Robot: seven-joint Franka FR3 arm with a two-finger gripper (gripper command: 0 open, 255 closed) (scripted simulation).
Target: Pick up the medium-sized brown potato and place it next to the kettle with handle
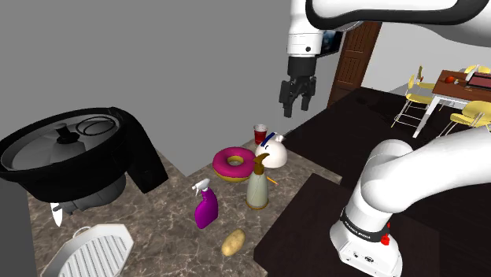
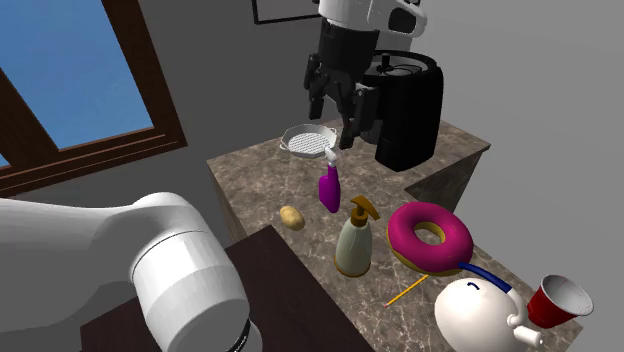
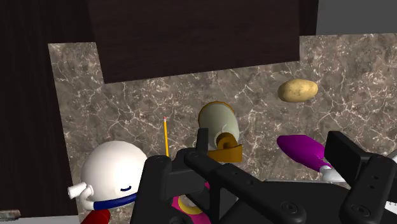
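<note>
Grey walls (image 1: 197, 63), brown-framed window (image 2: 60, 80), dark door (image 1: 354, 63), marbled countertop (image 1: 161, 232), distant yellow chairs (image 1: 419, 86).

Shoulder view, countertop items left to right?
black appliance → purple spray bottle → potato → soap dispenser. Items overlapping these are skipped.
</note>
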